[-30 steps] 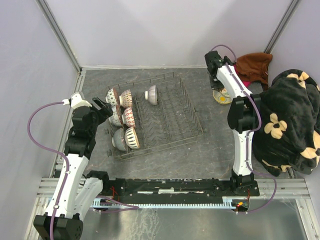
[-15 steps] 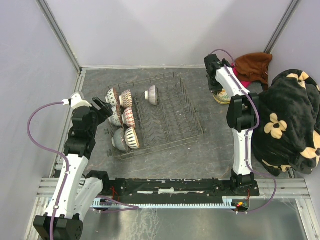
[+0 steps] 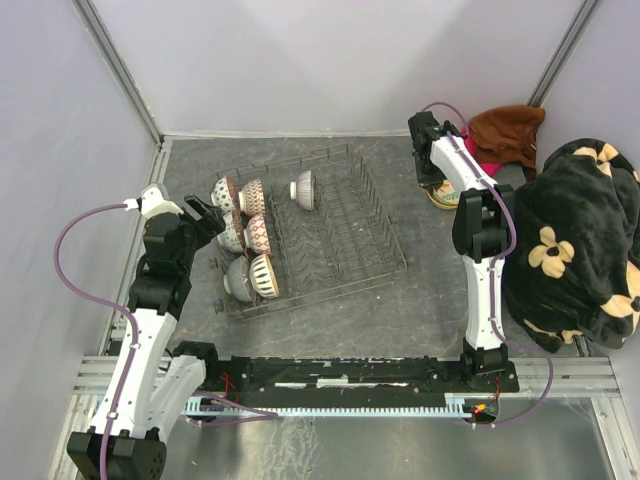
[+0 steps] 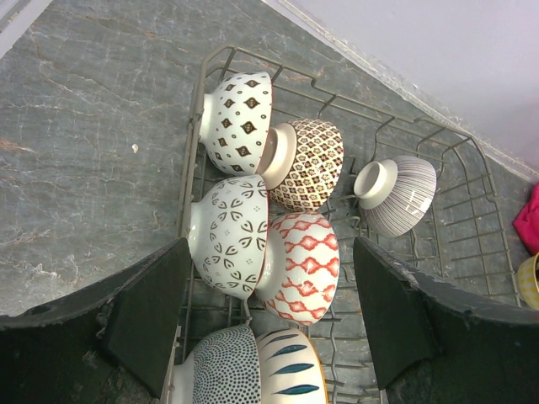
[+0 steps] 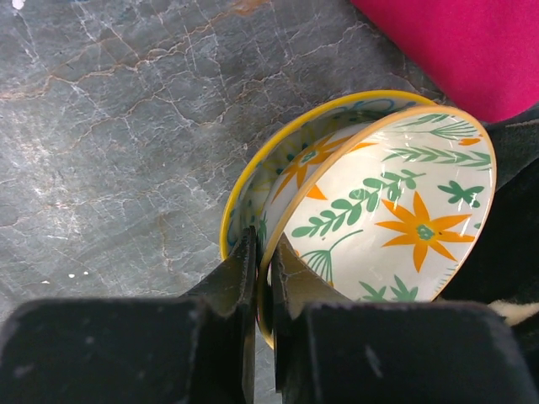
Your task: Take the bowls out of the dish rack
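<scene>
Bowls (image 4: pixel 232 244), seven of them, stand on edge in the dish rack (image 3: pixel 350 240), paired along its left end, with a striped bowl (image 4: pixel 404 195) apart. The left pincer (image 3: pixel 208 218) is held open to the left of them, well above the desk. Far right on the desk (image 3: pixel 420 290), the right pincer (image 5: pixel 263 261) clamps the rim of a floral bowl (image 5: pixel 396 219) nested in a yellow-rimmed bowl (image 5: pixel 244 185). One finger looks wedged between the two, so a careless withdrawal could drag or tip the upper one.

My left arm (image 3: pixel 150 300) bent up from base, wrist tipped down | my left gripper (image 4: pixel 271 311) spread wide, holding nothing | my right arm (image 3: pixel 487 270) stretched far forward, wrist pointing down | my right gripper (image 5: pixel 261 278) pinched almost together on the floral bowl (image 5: pixel 387 210) rim
</scene>
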`<state>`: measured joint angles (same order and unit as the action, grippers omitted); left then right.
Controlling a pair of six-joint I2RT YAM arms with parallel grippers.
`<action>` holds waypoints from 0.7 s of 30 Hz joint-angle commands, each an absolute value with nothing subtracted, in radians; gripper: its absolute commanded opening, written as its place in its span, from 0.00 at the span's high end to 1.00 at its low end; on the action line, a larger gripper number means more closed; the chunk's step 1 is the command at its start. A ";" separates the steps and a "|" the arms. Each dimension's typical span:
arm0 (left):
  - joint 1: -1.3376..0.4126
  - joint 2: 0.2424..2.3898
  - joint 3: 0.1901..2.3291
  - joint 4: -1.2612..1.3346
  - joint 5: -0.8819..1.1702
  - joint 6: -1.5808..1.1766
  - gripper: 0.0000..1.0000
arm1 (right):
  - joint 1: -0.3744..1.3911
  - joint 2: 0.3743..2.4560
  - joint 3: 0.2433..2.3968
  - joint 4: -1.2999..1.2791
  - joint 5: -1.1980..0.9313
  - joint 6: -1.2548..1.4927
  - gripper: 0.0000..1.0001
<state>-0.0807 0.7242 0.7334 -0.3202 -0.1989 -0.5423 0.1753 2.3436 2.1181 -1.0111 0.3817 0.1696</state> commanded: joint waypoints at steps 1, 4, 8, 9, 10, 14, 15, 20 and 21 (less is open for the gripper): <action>-0.081 0.712 0.755 -0.302 -0.187 -0.558 0.16 | 0.165 2.329 2.139 -0.994 0.400 0.187 0.85; -0.081 0.712 0.755 -0.302 -0.187 -0.558 0.16 | 0.163 2.326 2.139 -0.992 0.400 0.191 0.79; -0.081 0.712 0.756 -0.304 -0.188 -0.558 0.16 | 0.162 2.317 2.134 -0.985 0.399 0.195 0.70; -0.081 0.712 0.757 -0.304 -0.187 -0.558 0.16 | 0.162 2.316 2.135 -0.985 0.399 0.196 0.68; -0.081 0.712 0.758 -0.304 -0.188 -0.558 0.16 | 0.163 2.316 2.135 -0.984 0.398 0.197 0.66; -0.081 0.713 0.761 -0.305 -0.188 -0.557 0.16 | 0.163 2.302 2.128 -0.980 0.398 0.201 0.56; -0.081 0.714 0.761 -0.304 -0.188 -0.557 0.16 | 0.162 2.295 2.124 -0.979 0.398 0.202 0.52; -0.081 0.719 0.768 -0.304 -0.185 -0.558 0.16 | 0.163 2.247 2.092 -0.958 0.397 0.204 0.45; -0.080 0.721 0.768 -0.304 -0.183 -0.558 0.16 | 0.164 2.237 2.084 -0.957 0.399 0.204 0.45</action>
<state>-0.0807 0.7246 0.7334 -0.3202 -0.1989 -0.5423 0.1585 2.3310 2.1021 -0.9897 0.4011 0.1864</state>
